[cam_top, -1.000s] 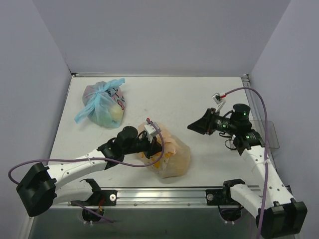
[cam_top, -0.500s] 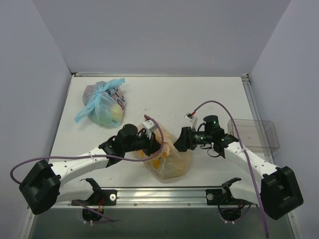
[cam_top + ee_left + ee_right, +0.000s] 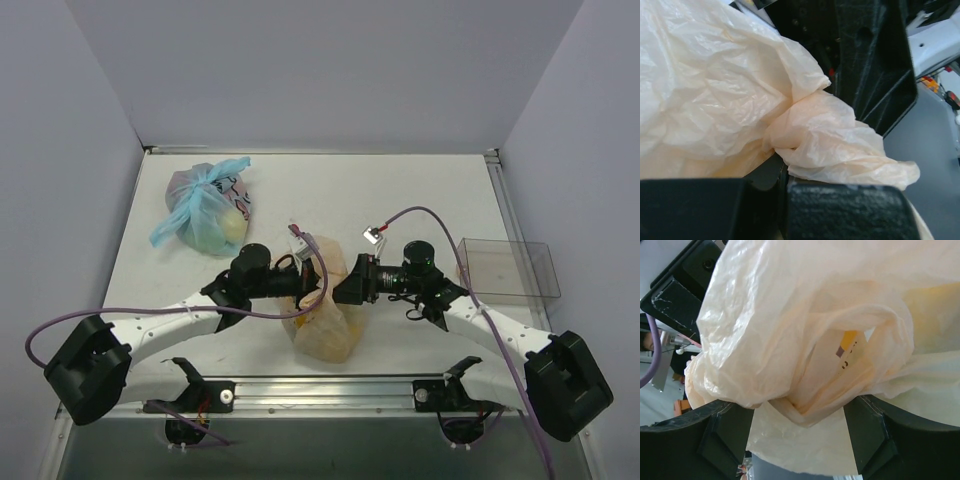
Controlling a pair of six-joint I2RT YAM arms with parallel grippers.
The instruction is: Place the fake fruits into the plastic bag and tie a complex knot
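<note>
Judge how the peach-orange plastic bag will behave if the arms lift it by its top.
Probably floppy: the plastic bag crumples into folds where the left gripper pinches it. Likely to sag bottom-heavy, as its bulging lower part sits on the table. Possibly slippery, given the glossy film.

Nothing actually readable here. The plastic bag [image 3: 790,315] has a small orange-and-purple print showing through the film in the right wrist view, too tiny to make out. The dark marks on the blue-handled bag [image 3: 205,212] are blurry too.

plastic bag [image 3: 790,330], bunched inside spread tool [image 3: 797,417]
</note>
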